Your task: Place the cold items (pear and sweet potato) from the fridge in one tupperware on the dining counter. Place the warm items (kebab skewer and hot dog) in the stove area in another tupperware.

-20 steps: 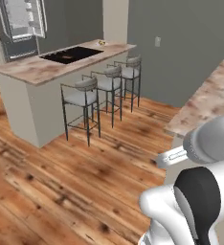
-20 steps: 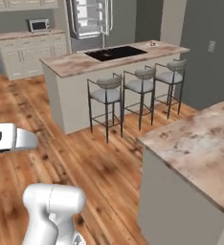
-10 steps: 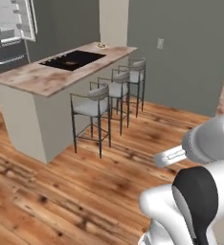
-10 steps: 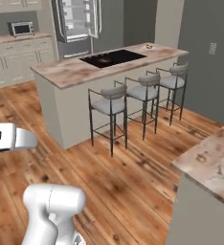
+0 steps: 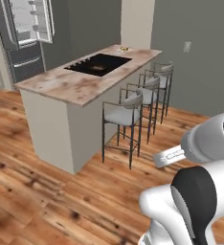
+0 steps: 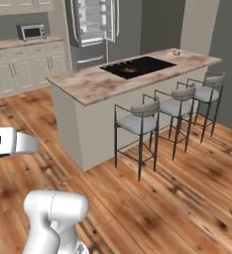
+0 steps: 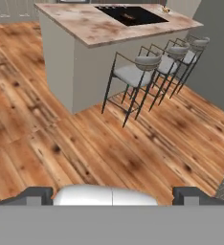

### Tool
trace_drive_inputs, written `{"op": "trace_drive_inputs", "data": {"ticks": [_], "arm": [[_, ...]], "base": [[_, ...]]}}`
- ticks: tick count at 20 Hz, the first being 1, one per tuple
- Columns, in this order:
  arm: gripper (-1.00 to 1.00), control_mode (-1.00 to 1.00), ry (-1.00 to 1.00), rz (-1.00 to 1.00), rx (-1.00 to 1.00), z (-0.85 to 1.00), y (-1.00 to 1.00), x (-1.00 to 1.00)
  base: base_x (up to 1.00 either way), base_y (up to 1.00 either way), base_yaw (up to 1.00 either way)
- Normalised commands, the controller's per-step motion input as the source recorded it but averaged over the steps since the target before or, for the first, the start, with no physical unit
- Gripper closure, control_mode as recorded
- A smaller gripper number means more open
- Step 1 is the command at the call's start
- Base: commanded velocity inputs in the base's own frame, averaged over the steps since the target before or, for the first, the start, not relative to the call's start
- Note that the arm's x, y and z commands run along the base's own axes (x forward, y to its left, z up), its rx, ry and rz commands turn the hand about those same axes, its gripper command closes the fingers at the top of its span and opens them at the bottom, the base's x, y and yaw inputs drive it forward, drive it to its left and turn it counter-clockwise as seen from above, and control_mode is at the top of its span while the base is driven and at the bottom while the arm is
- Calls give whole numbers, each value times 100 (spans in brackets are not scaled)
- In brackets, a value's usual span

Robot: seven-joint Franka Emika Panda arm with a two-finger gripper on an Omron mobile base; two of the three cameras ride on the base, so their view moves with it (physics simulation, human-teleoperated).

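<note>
My gripper point(image 7: 113, 196) is open, its two dark fingertips point(image 7: 35, 195) wide apart with nothing between them, hanging over bare wood floor. The fridge point(image 5: 25, 24) point(image 6: 90, 22) stands at the back with its door open; its shelves are too small to make out a pear or sweet potato. On the island point(image 5: 85, 83) point(image 6: 98, 82) point(image 7: 95, 24) lies a black cooktop point(image 5: 98, 63) point(image 6: 138, 66) point(image 7: 133, 14) with a small brownish thing point(image 6: 130, 70) on it, too small to name. The tupperware and dining counter are out of view.
Three grey stools point(image 5: 123, 112) point(image 6: 138, 121) point(image 7: 133, 72) line the island's near side. A small item point(image 5: 124, 48) point(image 6: 176, 52) sits at the island's far end. White cabinets point(image 6: 19, 69) carrying a microwave point(image 6: 31, 31) run along the back left wall. Wood floor lies between me and the island.
The base has moved, so the whole scene shifted: the island and stools are nearer and more central, and the marble counter at the right has left the views. The gripper stays open.
</note>
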Motion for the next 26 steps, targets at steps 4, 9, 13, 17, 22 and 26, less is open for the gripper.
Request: {"op": "trace_drive_inputs", "data": {"ticks": [4, 9, 13, 17, 22, 26], "arm": [[-100, 100, 0, 0, 0, 0, 0, 0], [-100, 100, 0, 0, 0, 0, 0, 0], [-100, 100, 0, 0, 0, 0, 0, 0], [-100, 100, 0, 0, 0, 0, 0, 0], [-100, 100, 0, 0, 0, 0, 0, 0], [-100, 100, 0, 0, 0, 0, 0, 0]], "base": [[60, 100, 18], [90, 88, 7], [93, 95, -13], [91, 95, -42], [82, 99, -49], [60, 100, -33]]}}
